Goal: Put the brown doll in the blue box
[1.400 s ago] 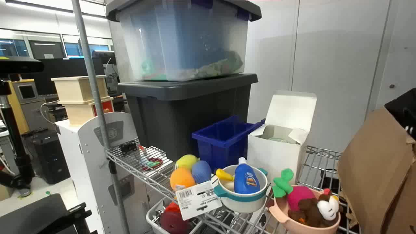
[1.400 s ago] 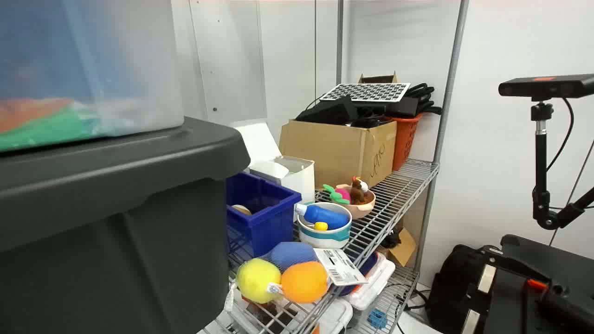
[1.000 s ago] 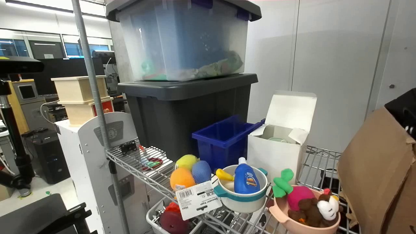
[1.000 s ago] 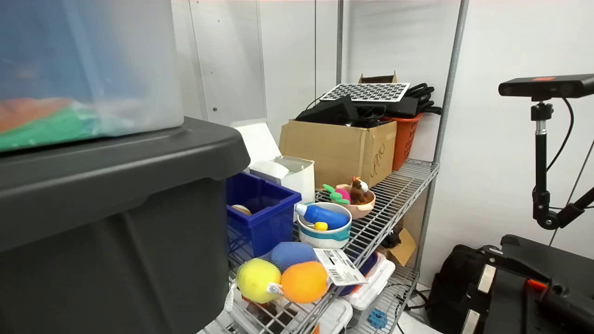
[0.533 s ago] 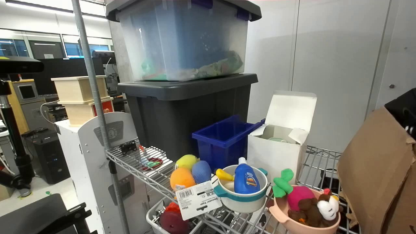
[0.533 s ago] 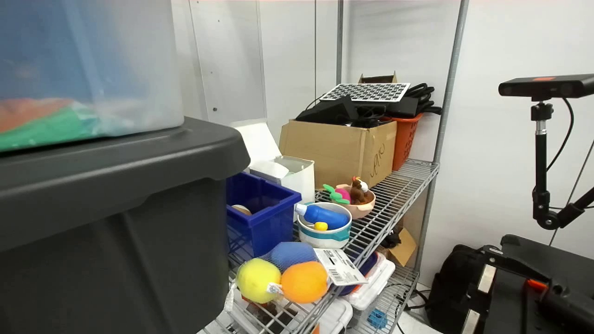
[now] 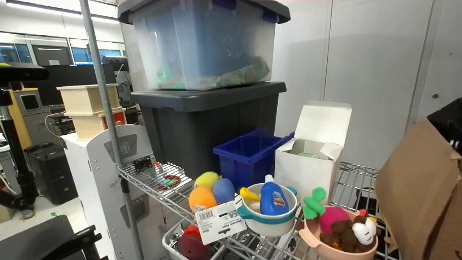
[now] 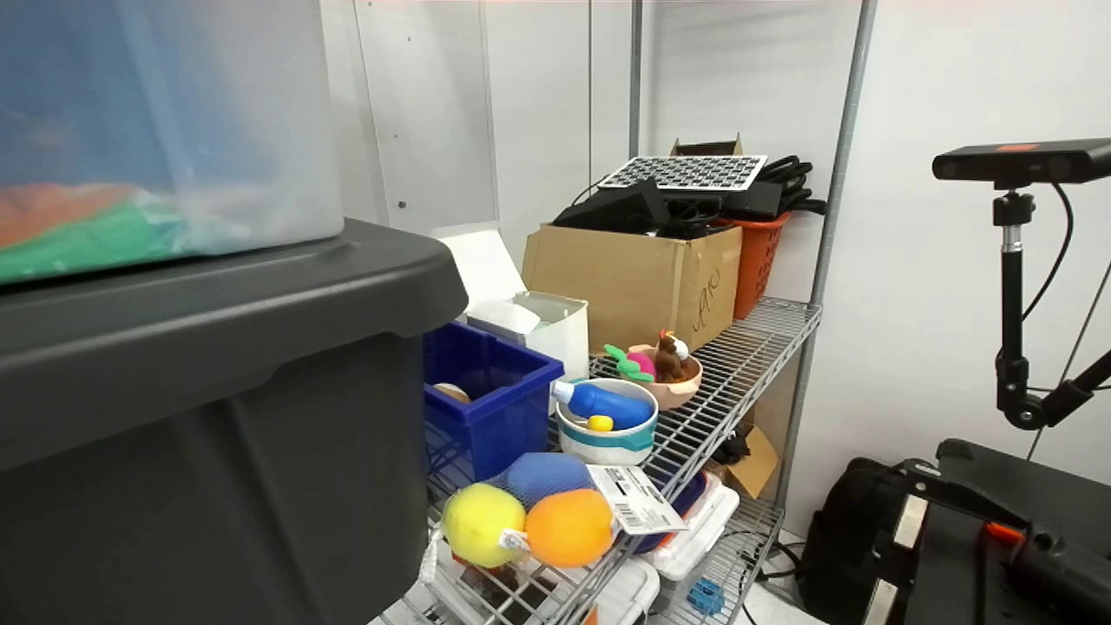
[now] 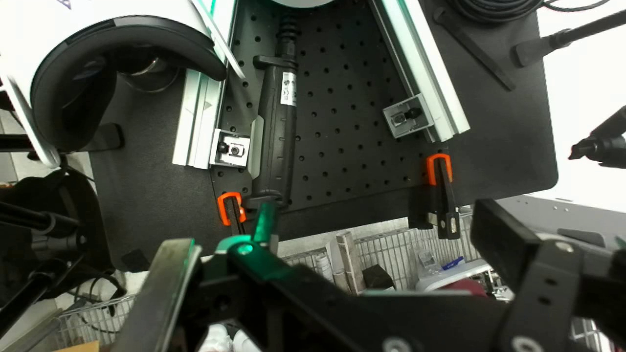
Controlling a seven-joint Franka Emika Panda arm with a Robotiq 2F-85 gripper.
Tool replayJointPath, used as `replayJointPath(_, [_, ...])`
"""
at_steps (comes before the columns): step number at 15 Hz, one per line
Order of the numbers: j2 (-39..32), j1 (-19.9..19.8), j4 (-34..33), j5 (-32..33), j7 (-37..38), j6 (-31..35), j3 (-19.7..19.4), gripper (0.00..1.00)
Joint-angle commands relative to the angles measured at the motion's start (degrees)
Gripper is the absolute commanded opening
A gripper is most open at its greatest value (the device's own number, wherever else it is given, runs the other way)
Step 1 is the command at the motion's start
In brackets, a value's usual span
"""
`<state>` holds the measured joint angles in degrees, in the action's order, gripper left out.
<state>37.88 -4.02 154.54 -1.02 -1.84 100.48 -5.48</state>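
Well apart from the blue box [image 7: 240, 173], beyond the teal-handled pot [image 7: 272, 228] just beside it, the brown doll [image 7: 347, 234] sits in a peach bowl [image 7: 335, 255], whose wall probably keeps it from toppling. The box's open top should suit a drop from above. The claw [image 9: 335, 230] stands spread, holding nothing, presumably so it can straddle the doll.

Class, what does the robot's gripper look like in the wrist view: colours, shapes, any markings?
The gripper is mostly black, with angular links and round silvery screw heads. One finger shows a long, flat grey face; the other ends in a blocky black tip. One link is tinted green. No lettering can be made out on it.
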Motion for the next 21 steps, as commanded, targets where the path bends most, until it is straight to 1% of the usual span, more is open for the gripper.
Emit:
replayJointPath(1, [-0.03, -0.29, -0.12, -0.13, -0.16, -0.16, 0.26, 1.00])
replayJointPath(7, [-0.03, -0.29, -0.12, -0.13, -0.16, -0.16, 0.26, 1.00])
replayJointPath(11, [-3.47, -0.07, -1.89, 0.07, -0.02, 2.11, 0.52, 1.00])
replayJointPath(13, [-6.96, 0.37, -3.36, -0.20, -0.10, 5.26, 0.74, 1.00])
replayJointPath(16, [-13.94, 1.28, -6.82, -0.78, -0.52, 12.51, 1.22, 1.00])
replayJointPath(18, [-17.79, 2.02, -9.33, -1.26, -1.08, 14.55, 1.47, 1.00])
replayJointPath(21, [-20.93, 3.09, -10.77, -0.94, -3.42, 17.16, 1.87, 1.00])
